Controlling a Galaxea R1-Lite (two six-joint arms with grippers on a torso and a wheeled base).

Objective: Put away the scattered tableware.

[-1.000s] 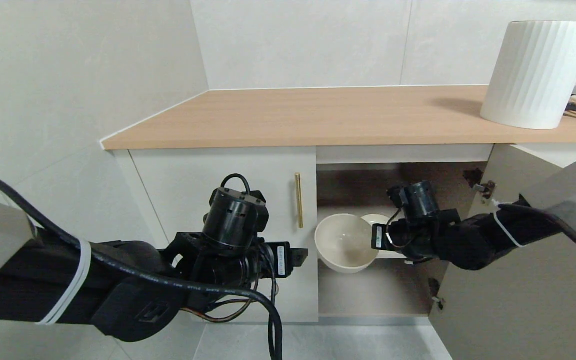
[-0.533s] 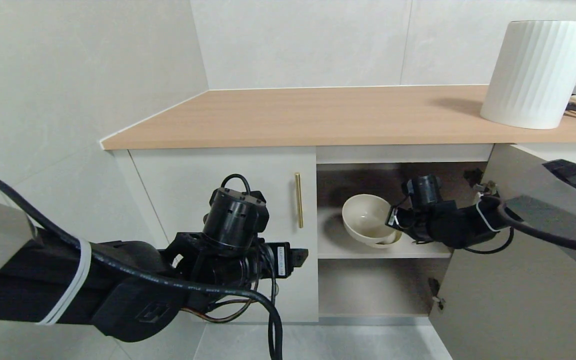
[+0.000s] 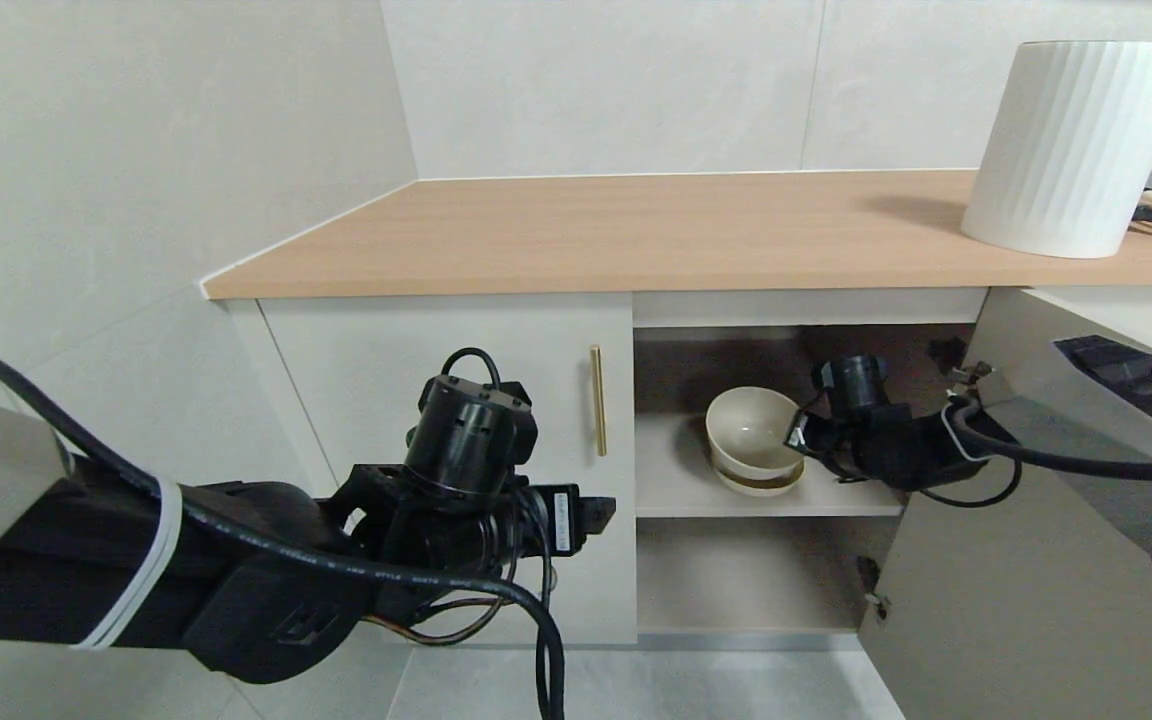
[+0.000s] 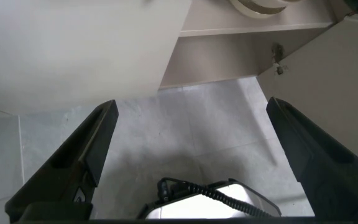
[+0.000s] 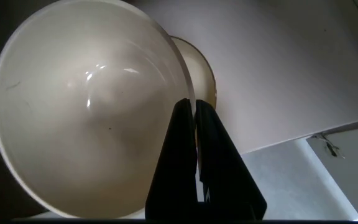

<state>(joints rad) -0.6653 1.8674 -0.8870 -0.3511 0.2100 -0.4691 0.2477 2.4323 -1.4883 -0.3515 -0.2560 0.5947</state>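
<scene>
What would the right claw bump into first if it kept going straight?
The right gripper is shut on the bowl. Going on, it would probably push that bowl against the other dish on the shelf; depth is unclear.

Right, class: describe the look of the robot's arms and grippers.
Left arm and right arm: matte black, grey upper casings, thick black cables bound by white ties, white wrist labels. The left gripper and right gripper have flat, tapering black fingers.

The robot's matte black left arm (image 3: 266,625) and right arm (image 3: 901,450) carry thick black cables (image 3: 336,572) cinched by white cable ties (image 3: 141,570); the left gripper (image 4: 191,109) has broad, black, wedge-shaped fingers (image 4: 73,168).
</scene>
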